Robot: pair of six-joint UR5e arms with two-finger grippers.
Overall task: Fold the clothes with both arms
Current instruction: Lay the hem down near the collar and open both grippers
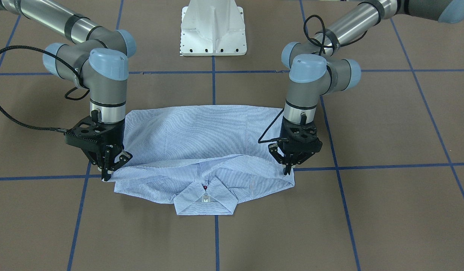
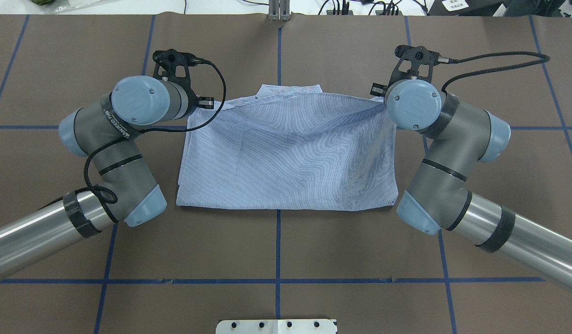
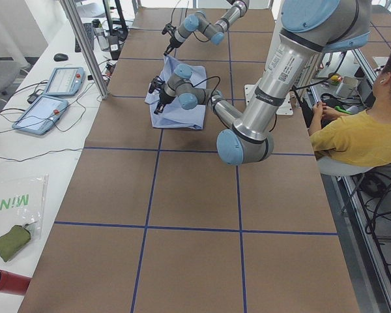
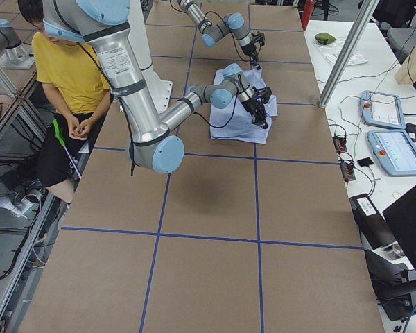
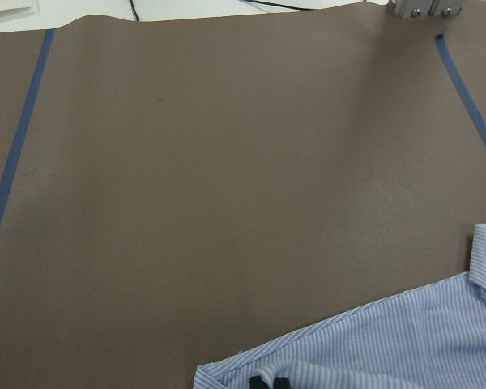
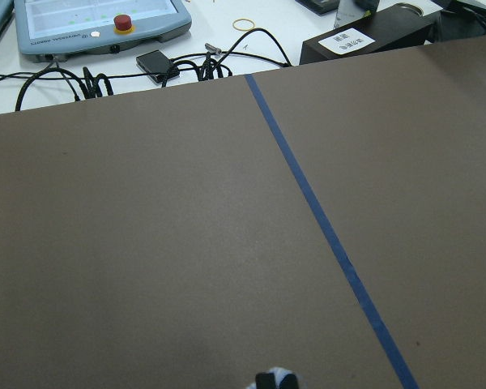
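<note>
The light blue striped shirt (image 1: 201, 131) lies folded on the brown table, its collar (image 1: 205, 201) with the white label and a dark red button on the edge far from the robot's base. My left gripper (image 1: 288, 170) points down at the shirt's corner on that view's right, shut on a pinch of cloth. In the left wrist view its black fingertips (image 5: 269, 382) hold striped fabric. My right gripper (image 1: 108, 172) is shut on the opposite corner, and a bit of cloth shows at its tips (image 6: 275, 379). From overhead, both wrists hide the fingers, and the shirt (image 2: 286, 153) spreads between the arms.
The white pedestal base (image 1: 213, 28) stands behind the shirt. Blue tape lines (image 1: 216, 241) grid the table. A seated person in yellow (image 3: 358, 137) is beside the robot. Teach pendants (image 4: 395, 132) and cables lie on the side bench beyond a metal post (image 4: 347, 48).
</note>
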